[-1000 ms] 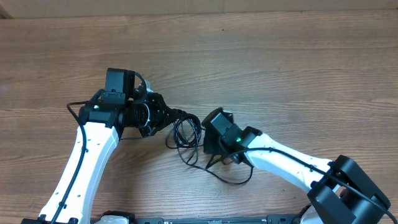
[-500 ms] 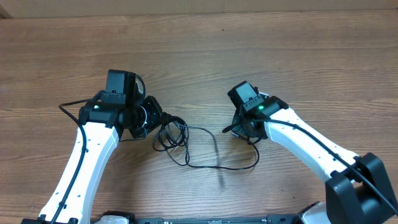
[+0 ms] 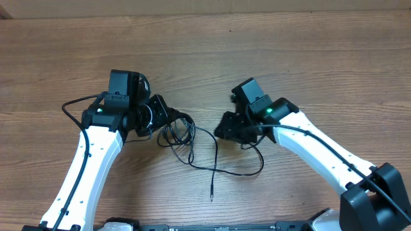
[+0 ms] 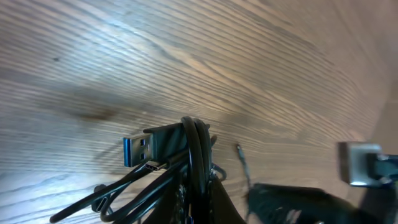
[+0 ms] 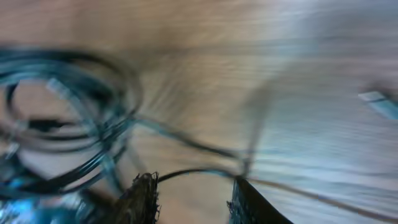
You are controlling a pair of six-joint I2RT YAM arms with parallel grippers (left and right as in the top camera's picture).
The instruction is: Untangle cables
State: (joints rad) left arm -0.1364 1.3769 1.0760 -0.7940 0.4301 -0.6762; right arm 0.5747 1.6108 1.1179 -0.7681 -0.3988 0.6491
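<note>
The cables are a coiled black bundle [image 3: 179, 133] left of the table's middle. My left gripper [image 3: 168, 120] is shut on it. In the left wrist view the cords [image 4: 198, 149] rise from between the fingers, with a blue USB plug [image 4: 144, 148] beside them. One thin strand [image 3: 214, 157] trails forward to a metal-tipped end [image 3: 211, 194], and another loops right [image 3: 255, 169]. My right gripper [image 3: 222, 130] stands open just right of the bundle. In the blurred right wrist view a thin cord [image 5: 193, 172] crosses in front of the gripper [image 5: 194, 194], and the coil [image 5: 68, 124] lies left.
The wooden table [image 3: 308, 58] runs to a far edge along the top of the overhead view. Both white arms reach in from the front edge, the left arm [image 3: 90, 167] and the right arm [image 3: 321, 160]. Thick black arm wiring loops by the left wrist [image 3: 74, 109].
My right gripper has swung back left toward the bundle and opened. The strand it had drawn out has dropped, its plug end now lying toward the front. The left gripper stays shut on the bundle.
</note>
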